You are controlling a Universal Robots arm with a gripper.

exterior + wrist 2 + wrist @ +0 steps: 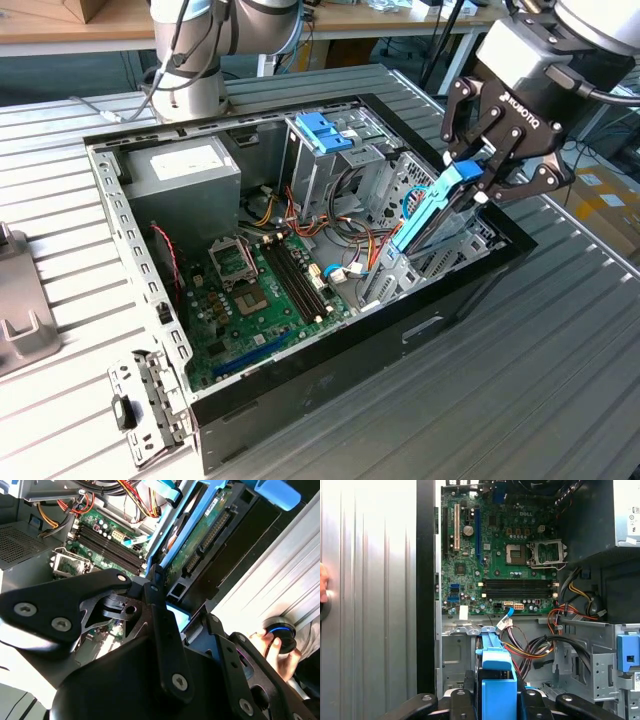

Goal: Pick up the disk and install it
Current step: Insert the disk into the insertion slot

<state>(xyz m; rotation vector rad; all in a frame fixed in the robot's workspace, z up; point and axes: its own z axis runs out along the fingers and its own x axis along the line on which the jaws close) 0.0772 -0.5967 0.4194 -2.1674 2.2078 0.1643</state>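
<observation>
Exterior view: one pincer (pixel 478 182), clenched on one disk (pixel 432 212). Held tilted, blue rail uppermost, lower end down among the metal bays at the edge of one open computer case (pixel 300 385) toward the exterior view's right. Case lying flat on the ribbed tabletop (pixel 560 400). Inside: one green motherboard (pixel 262 300), one grey box (pixel 185 175), one upright cage (pixel 320 150) with blue top. Second wrist view: one hand (pixel 274 650) on one round knob (pixel 281 634) beside the tabletop.

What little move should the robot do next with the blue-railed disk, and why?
Probably slide the disk a little deeper along its tilt. The gripper holds it slanted, lower end inside the open computer case, upper end sticking out above the rim.
</observation>
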